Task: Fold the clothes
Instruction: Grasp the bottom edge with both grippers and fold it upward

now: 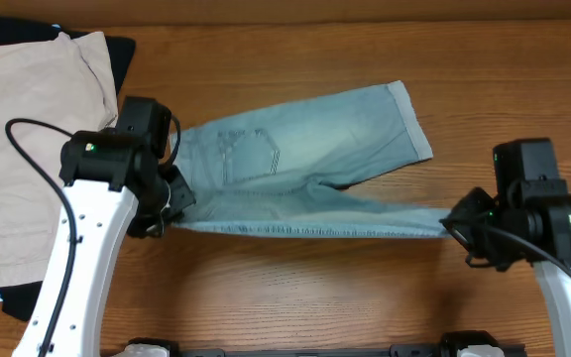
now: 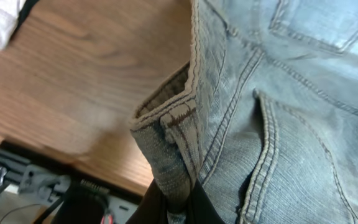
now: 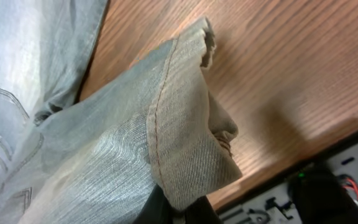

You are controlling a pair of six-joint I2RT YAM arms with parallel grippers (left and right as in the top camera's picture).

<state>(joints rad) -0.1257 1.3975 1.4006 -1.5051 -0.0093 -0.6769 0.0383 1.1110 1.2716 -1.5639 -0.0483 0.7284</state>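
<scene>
The light blue denim shorts (image 1: 295,159) lie stretched across the middle of the wooden table, back pocket up. One leg points to the back right and the other runs along the front. My left gripper (image 1: 173,203) is shut on the waistband corner (image 2: 176,180) at the left end. My right gripper (image 1: 456,220) is shut on the hem of the front leg (image 3: 185,168) at the right end. The front edge of the shorts is pulled taut between the two grippers, high off the table.
Beige khaki shorts (image 1: 18,129) lie on a black garment (image 1: 117,50) at the far left of the table. The table's front edge with a black rail (image 1: 315,349) is close below the grippers.
</scene>
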